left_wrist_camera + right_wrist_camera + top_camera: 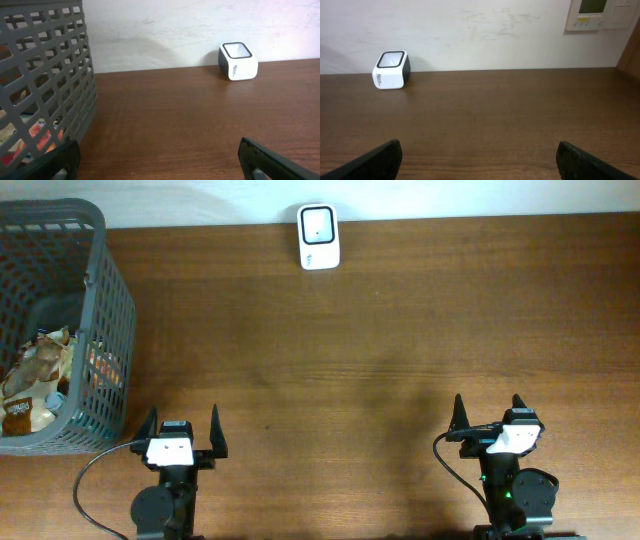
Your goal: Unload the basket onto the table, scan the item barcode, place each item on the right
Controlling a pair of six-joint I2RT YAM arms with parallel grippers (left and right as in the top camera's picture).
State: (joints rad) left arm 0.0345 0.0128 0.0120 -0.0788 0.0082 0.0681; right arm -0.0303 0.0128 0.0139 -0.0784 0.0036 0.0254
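The snack packets (30,380) are seen inside the grey basket (112,290) at the left of the surface (350,360), just beyond the left hand (183,425), the nearer one. The barcode scanner (318,237) is set far centre. Left hand and right hand (488,415) are spread apart, empty.

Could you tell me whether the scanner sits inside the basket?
No, the scanner stands on the table, apart from the basket.
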